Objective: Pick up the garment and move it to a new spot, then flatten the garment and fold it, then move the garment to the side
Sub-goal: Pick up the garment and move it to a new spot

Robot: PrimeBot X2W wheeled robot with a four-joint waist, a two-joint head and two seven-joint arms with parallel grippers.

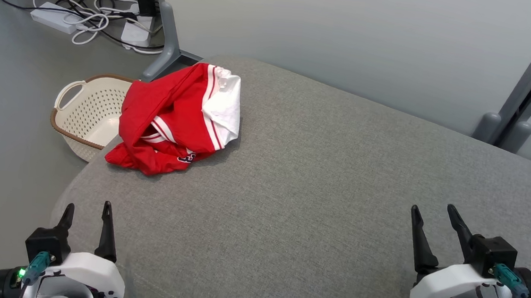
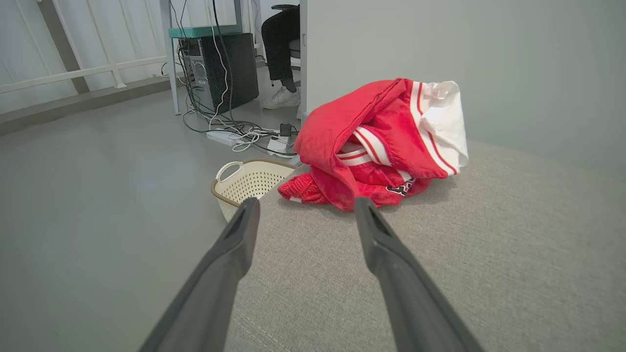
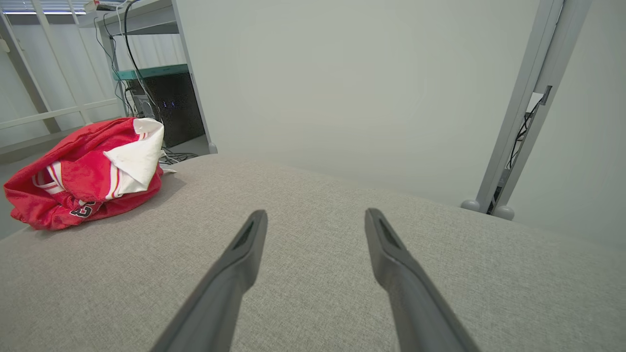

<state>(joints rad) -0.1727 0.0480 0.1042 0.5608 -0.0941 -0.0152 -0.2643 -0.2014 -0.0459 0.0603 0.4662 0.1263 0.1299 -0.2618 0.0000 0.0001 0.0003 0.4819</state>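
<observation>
A crumpled red garment [image 1: 173,118] with white stripes and a white part lies bunched at the far left corner of the grey padded surface [image 1: 320,181]. In the left wrist view the garment [image 2: 376,146] lies just beyond my fingertips; in the right wrist view the garment [image 3: 88,171] is far to the left. My left gripper [image 1: 87,211] is open at the near left edge, well short of the garment. My right gripper [image 1: 433,212] is open at the near right, far from it. Nothing sits between either pair of fingers.
A cream perforated basket [image 1: 86,113] with handles stands on the floor just left of the garment. Power strips and tangled cables [image 1: 91,17] lie on the floor behind it. A grey partition wall [image 1: 350,37] on posts runs behind the surface. A seated person's leg and shoe [image 2: 281,58] show beyond.
</observation>
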